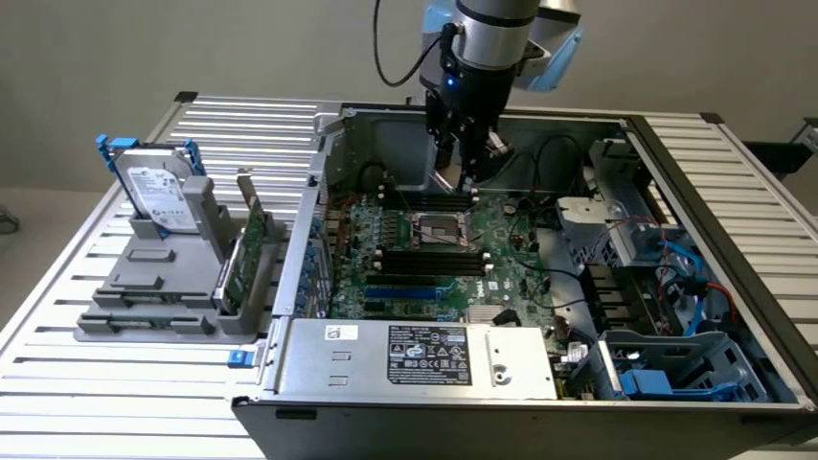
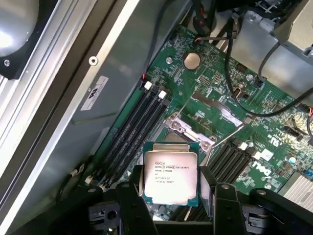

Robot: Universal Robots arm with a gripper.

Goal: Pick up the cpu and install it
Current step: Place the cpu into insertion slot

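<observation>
Claw (image 2: 170,171), vertical, around cpu (image 2: 169,177) above motherboard (image 2: 215,93)

The arm's wrist (image 1: 492,38) is a silvery grey cylinder with a pale blue cap (image 1: 562,43) on the exterior view's right and a thin black cable (image 1: 378,48) looping on the exterior view's left. The gripper (image 1: 463,171) is black with a small blue light, and its fingers (image 2: 131,203) are matt black bars.
</observation>
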